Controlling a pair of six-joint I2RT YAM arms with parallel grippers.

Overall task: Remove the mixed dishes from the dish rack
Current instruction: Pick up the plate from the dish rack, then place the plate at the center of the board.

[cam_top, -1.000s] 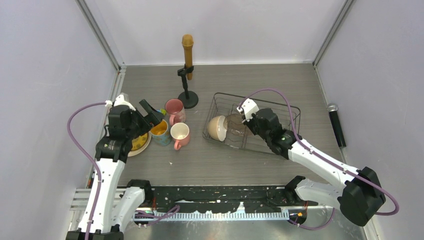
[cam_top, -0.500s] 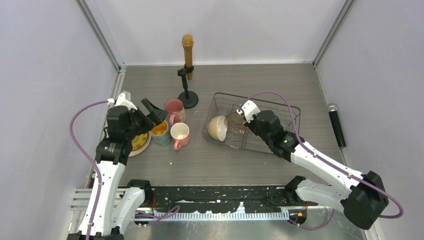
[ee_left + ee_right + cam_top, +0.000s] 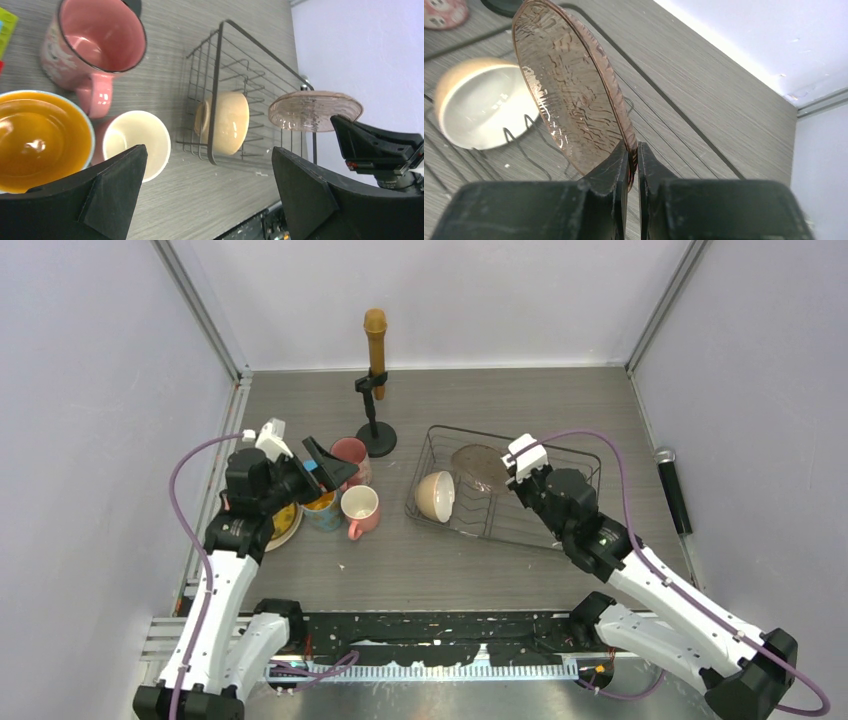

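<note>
My right gripper (image 3: pixel 508 468) is shut on the rim of a brownish glass bowl (image 3: pixel 478 468) and holds it on edge above the black wire dish rack (image 3: pixel 520 515). In the right wrist view the fingers (image 3: pixel 616 172) pinch the bowl's (image 3: pixel 574 100) lower rim. A cream bowl (image 3: pixel 435 495) leans in the rack's left end. My left gripper (image 3: pixel 325 462) is open and empty above the mugs: a pink mug (image 3: pixel 350 453), a mug with yellow inside (image 3: pixel 319 506), a pink mug with cream inside (image 3: pixel 359 506). A yellow plate (image 3: pixel 283 525) lies under the left arm.
A microphone on a black round-based stand (image 3: pixel 375 350) is behind the mugs. A second microphone (image 3: pixel 673 488) lies by the right wall. Toy blocks (image 3: pixel 6 27) sit beside the pink mug (image 3: pixel 95 45). Walls close in left, right and back.
My right gripper has lifted the brownish bowl up out of the rack and drawn it right, away from the cream bowl. My left gripper has risen and swung slightly right above the mugs.
</note>
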